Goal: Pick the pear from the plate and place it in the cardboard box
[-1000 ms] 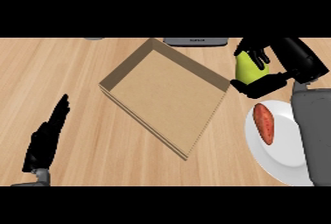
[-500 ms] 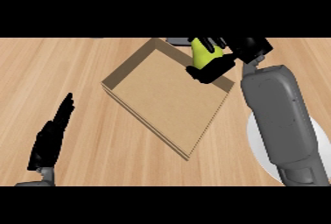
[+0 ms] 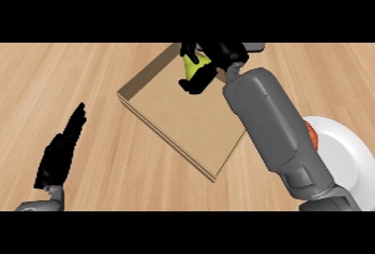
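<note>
Fingers of your right hand [image 3: 209, 62] curled round the yellow-green pear [image 3: 193, 66] above the shallow brown cardboard box's [image 3: 183, 119] far corner; releasing there risked it rolling over the rim.

My right hand [image 3: 209, 62] carries the pear [image 3: 193, 67] from the 2 o'clock side beside the plate [image 3: 344, 149] toward 12 o'clock; it now sits over the far corner of the cardboard box [image 3: 187, 119]. My forearm now crosses the plate, covering most of the red item there.
</note>
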### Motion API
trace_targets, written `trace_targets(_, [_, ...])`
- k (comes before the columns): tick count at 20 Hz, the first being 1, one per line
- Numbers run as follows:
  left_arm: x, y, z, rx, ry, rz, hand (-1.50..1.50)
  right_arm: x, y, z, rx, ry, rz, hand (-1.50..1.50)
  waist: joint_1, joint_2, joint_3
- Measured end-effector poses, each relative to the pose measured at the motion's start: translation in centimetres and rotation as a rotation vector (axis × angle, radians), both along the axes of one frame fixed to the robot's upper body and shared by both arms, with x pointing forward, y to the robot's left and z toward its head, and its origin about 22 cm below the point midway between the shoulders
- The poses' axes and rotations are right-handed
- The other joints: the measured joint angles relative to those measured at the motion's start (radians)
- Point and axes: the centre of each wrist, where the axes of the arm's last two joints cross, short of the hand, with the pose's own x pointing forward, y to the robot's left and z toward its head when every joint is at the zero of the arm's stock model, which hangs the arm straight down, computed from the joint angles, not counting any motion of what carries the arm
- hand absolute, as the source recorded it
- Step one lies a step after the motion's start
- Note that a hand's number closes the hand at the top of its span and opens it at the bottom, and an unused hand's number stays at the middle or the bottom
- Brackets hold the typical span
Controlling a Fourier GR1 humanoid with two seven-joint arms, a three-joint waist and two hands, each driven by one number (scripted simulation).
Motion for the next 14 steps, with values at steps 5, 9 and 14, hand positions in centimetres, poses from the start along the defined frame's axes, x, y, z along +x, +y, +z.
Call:
trace_targets(5, [-0.2,-0.5,0.1,0.003,-0.001,-0.015,0.0,1.2,1.0,-3.1,-0.019,0.077,-0.059,-1.5,0.017,0.003,0.0])
trace_targets(9, [-0.1,-0.2,0.4,0.001,-0.005,-0.023,0.0,1.5,1.4,-5.4,-0.005,0.112,-0.088,-1.5,0.027,0.005,0.0])
trace_targets(14, [0.5,-0.1,0.8,0.003,-0.006,-0.028,0.0,1.9,1.2,-6.2,0.118,0.116,-0.107,-1.5,0.033,0.008,0.001])
